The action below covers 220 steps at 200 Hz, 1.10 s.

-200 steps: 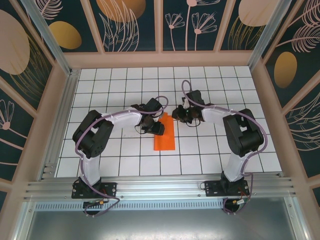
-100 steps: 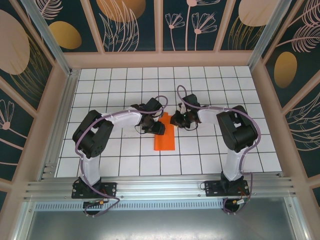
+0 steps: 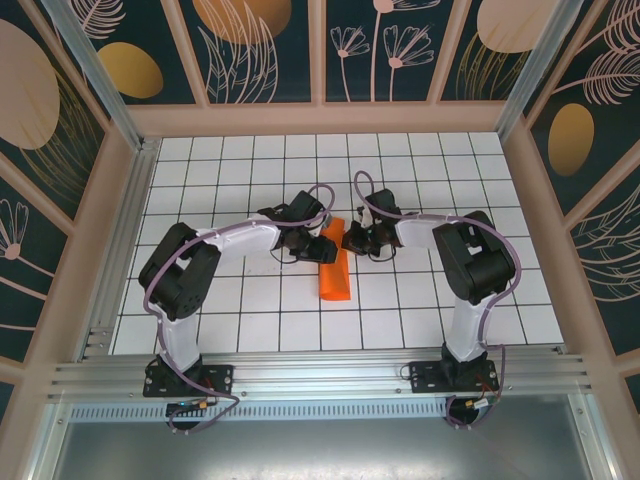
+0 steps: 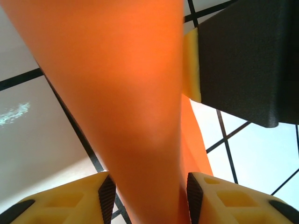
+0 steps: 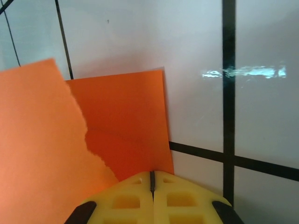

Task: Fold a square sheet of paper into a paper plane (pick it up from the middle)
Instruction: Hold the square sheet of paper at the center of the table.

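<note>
- Top external view: the square sheet of paper (image 3: pixel 333 268), already creased into a narrow orange strip, lies mid-bench (image 3: pixel 250 300) between the two arms. Its long axis runs roughly from the near side to the far side.
- The left tool (image 3: pixel 308 247) sits just left of the strip's far half and the right tool (image 3: pixel 352 240) just right of it. They face each other across the paper, and neither arm is clearly nearer.
- Left wrist view: the jaws of the left tool (image 4: pixel 149 191) stand partly apart. Paper raised off the bench fills the gap between them, reaching one dark pad (image 4: pixel 106 196) and the other. I judge this to be a grasp across the strip's width.
- Right wrist view: the right tool (image 5: pixel 152 179) is clenched, its yellow fingers meeting along a thin seam. Its tip sits at the corner of the lower paper layer, but I cannot tell whether any paper is nipped.
- The paper is thin, matte and ragged along one edge. A paler layer overlaps a darker one, and it bows rather than holding flat.
- The bench is glossy white tile with black grid lines and throws glare.
- The fingers are moulded yellow plastic with hollow pockets.
- The next crease likely depends on that long axis, so any push should probably run square across it from the right edge.
</note>
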Available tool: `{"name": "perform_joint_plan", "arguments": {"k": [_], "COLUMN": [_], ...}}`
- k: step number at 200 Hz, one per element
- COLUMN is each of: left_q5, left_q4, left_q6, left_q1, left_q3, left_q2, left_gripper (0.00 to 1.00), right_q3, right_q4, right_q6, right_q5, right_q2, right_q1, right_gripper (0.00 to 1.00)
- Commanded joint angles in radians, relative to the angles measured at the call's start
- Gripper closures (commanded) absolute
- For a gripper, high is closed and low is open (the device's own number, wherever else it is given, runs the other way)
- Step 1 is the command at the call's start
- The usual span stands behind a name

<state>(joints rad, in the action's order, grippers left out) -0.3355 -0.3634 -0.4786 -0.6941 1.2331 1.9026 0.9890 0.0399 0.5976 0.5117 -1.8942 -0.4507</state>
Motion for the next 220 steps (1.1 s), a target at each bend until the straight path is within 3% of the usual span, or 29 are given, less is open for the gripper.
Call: {"name": "perform_joint_plan", "arguments": {"k": [1,21,59,109,161,183,220], "left_q5": [-0.036,-0.029,0.047,0.039,0.006,0.000,-0.002], "left_q4": [-0.006,-0.017,-0.068,-0.082,-0.063,-0.061,-0.062], "left_q6": [0.020,0.024,0.018,0.024,0.041,0.044,0.046], "left_q1": [0.000,0.000,-0.001,-0.002,-0.002,-0.002,-0.002], "left_q3": [-0.008,-0.005,0.017,0.039,0.035,0.037,0.037], "left_q2": [0.015,0.028,0.051,0.067,0.052,0.053,0.054], "left_gripper": [0.54,0.56,0.59,0.59,0.58,0.58,0.58], "right_q3": [-0.061,-0.088,-0.142,-0.219,-0.220,-0.218,-0.167], "right_q4": [-0.021,-0.071,-0.150,-0.261,-0.426,-0.507,-0.503], "right_q6": [0.033,0.048,0.055,0.028,-0.023,-0.039,-0.096], "right_q5": [0.007,0.038,0.068,0.113,0.264,0.329,0.400], "right_q2": [-0.033,-0.023,0.046,0.145,0.111,0.077,0.009], "right_q1": [0.004,0.017,0.046,0.072,0.079,0.104,0.106], "right_gripper": [0.99,0.99,0.86,0.75,0.62,0.49,0.39]}}
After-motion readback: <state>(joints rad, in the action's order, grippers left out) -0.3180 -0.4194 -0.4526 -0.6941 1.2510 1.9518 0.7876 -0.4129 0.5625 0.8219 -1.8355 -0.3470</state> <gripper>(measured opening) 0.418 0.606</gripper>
